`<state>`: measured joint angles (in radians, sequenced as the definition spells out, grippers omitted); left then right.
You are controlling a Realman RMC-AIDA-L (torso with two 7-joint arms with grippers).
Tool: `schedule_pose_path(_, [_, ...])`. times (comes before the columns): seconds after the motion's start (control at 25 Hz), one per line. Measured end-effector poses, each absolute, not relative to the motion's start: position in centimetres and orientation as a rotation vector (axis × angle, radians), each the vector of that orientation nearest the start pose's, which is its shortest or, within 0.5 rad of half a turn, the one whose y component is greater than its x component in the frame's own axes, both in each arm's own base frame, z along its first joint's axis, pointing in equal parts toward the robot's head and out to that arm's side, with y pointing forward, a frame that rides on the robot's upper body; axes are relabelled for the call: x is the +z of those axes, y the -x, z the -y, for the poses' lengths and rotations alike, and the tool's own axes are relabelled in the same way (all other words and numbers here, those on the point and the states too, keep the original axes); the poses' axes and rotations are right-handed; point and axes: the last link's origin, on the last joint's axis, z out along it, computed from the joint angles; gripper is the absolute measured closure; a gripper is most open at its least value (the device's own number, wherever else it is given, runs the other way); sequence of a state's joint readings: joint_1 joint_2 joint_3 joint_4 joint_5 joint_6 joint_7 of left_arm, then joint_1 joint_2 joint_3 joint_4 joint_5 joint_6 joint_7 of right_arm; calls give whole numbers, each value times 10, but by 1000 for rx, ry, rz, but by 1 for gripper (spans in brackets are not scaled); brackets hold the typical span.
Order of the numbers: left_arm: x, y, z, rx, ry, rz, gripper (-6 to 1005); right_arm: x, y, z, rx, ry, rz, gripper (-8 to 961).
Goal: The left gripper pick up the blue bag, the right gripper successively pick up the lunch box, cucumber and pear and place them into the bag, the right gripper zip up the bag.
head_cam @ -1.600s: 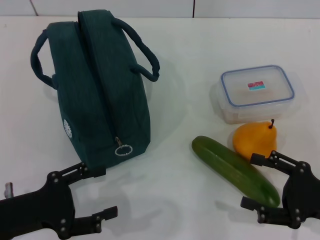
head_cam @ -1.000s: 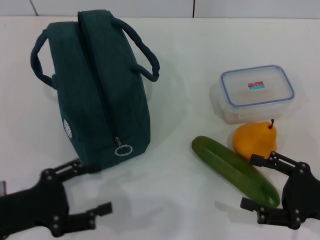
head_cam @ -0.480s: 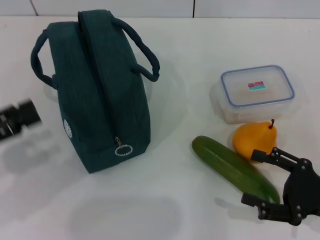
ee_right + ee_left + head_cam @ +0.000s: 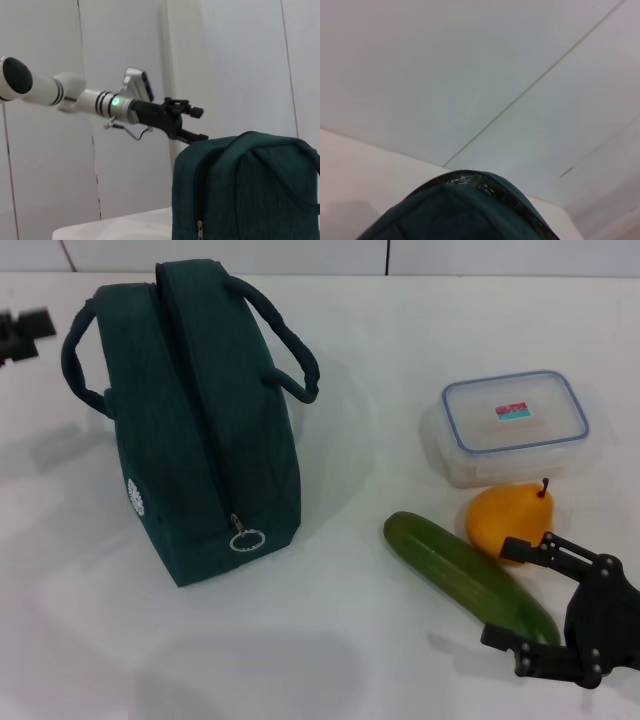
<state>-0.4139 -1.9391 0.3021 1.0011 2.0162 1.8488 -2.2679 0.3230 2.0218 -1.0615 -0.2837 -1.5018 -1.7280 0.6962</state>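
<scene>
The blue bag point(image 4: 200, 430) stands unzipped on the white table, its ring zipper pull point(image 4: 246, 539) facing me. Only a sliver of my left gripper point(image 4: 22, 333) shows at the far left edge, beside the bag's handle. The right wrist view shows the left gripper point(image 4: 199, 124) open, hovering just above the bag point(image 4: 250, 190). The bag's top point(image 4: 465, 210) fills the left wrist view's lower edge. My right gripper point(image 4: 497, 592) is open at the front right, its fingers straddling the near end of the cucumber point(image 4: 465, 580). The pear point(image 4: 508, 520) and lunch box point(image 4: 515, 425) lie behind it.
The white table point(image 4: 330, 640) stretches in front of the bag and between the bag and the food. A pale panelled wall point(image 4: 240, 60) stands behind the table.
My left gripper has lifted from the front left of the table and swung back to the far left, beside the bag's handles. The right gripper has shifted only slightly.
</scene>
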Motion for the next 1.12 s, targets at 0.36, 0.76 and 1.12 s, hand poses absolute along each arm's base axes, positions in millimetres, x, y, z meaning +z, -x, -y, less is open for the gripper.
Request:
schedule_pose_path(0.36, [168, 248, -334, -514, 2184, 1627, 152, -33, -289, -231, 1068, 2656, -207, 129])
schedule_pose_path(0.76, [157, 234, -351, -354, 2191, 1664, 151, -33, -288, -233, 1063, 2657, -196, 138])
schedule_pose_path(1.12, [143, 231, -362, -299, 2197, 1697, 162, -33, -287, -235, 1064, 2659, -188, 147])
